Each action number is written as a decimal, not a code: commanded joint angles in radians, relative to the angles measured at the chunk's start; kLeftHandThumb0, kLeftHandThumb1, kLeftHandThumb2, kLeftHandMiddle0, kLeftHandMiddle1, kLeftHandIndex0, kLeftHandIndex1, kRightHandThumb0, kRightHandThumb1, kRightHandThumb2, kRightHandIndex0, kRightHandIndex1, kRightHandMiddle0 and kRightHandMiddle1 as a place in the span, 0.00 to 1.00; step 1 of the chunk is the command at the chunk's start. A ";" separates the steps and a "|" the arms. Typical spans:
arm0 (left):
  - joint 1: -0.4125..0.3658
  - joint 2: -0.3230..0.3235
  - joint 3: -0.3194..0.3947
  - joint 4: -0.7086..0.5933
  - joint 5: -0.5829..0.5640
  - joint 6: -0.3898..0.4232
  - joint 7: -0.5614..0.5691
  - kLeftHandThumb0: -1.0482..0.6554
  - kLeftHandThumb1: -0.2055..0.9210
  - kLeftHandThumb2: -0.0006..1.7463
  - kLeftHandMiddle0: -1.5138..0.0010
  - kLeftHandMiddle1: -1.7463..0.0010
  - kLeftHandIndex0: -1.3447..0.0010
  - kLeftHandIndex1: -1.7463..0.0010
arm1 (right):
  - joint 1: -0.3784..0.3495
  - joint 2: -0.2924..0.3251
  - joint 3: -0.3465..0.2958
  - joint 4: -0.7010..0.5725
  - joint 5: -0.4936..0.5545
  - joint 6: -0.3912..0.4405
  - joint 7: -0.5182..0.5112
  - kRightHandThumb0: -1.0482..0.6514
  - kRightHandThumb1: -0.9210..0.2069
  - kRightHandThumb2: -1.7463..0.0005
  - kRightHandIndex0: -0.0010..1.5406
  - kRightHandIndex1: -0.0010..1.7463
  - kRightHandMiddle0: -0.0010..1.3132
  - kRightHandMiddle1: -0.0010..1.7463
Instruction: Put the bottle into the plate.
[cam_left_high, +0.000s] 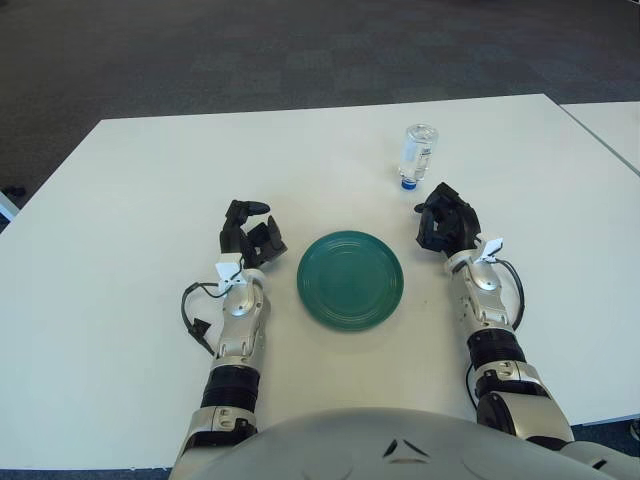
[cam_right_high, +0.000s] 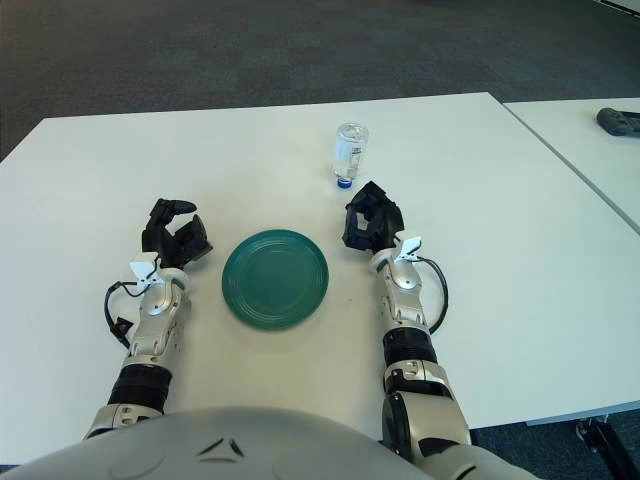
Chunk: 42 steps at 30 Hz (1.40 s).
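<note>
A clear plastic bottle (cam_left_high: 417, 155) with a blue cap stands upside down on the white table, on its cap, behind and right of the plate. A dark green round plate (cam_left_high: 350, 279) sits on the table in front of me, with nothing on it. My right hand (cam_left_high: 446, 221) is held above the table just right of the plate, a short way in front of the bottle, fingers relaxed and holding nothing. My left hand (cam_left_high: 248, 236) is held above the table left of the plate, fingers relaxed and holding nothing.
The white table (cam_left_high: 140, 200) extends well beyond the plate on all sides. A second white table (cam_right_high: 580, 130) stands to the right across a narrow gap, with a dark object (cam_right_high: 619, 121) on it. Dark carpet lies beyond.
</note>
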 joint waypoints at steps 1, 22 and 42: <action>0.005 -0.028 0.004 -0.006 -0.004 -0.001 -0.007 0.34 0.50 0.72 0.18 0.00 0.57 0.00 | 0.002 0.001 0.001 -0.009 0.002 0.002 -0.001 0.33 0.57 0.22 0.74 1.00 0.49 1.00; 0.004 -0.033 0.015 0.004 -0.024 -0.021 -0.024 0.34 0.50 0.72 0.17 0.00 0.57 0.00 | -0.024 -0.046 0.055 0.132 -0.158 -0.198 -0.058 0.17 0.01 0.69 0.08 0.38 0.04 0.62; 0.004 -0.029 0.017 0.011 -0.022 -0.030 -0.026 0.34 0.51 0.72 0.17 0.00 0.57 0.00 | -0.059 -0.097 0.137 0.288 -0.249 -0.297 -0.074 0.00 0.00 0.58 0.00 0.00 0.00 0.00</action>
